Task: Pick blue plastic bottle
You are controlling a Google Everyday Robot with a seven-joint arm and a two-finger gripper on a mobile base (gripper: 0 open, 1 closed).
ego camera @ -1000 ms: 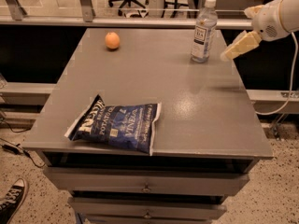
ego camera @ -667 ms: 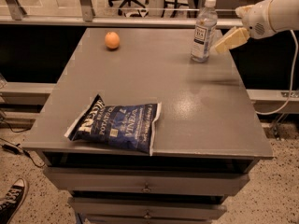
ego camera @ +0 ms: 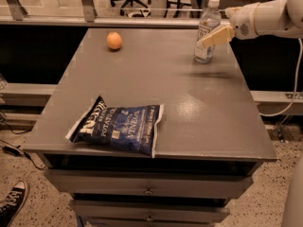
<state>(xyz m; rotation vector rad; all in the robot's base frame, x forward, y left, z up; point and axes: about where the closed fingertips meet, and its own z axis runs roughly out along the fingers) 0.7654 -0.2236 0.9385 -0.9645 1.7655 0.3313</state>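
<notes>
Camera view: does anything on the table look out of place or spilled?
Only the chip bag: it lies askew, one corner seemingly poking over the table's front edge. The bottle stands upright, tool beside it; nothing spilled.

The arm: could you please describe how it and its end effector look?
The arm is a smooth, rounded white shell with a small dark speckled patch near the wrist. Its end effector, beside the bottle, is tan and tapered.

The gripper (ego camera: 204, 42) has moved left and slightly up in the upper right of the frame. It now overlaps the blue plastic bottle (ego camera: 208, 20) instead of standing apart.
</notes>
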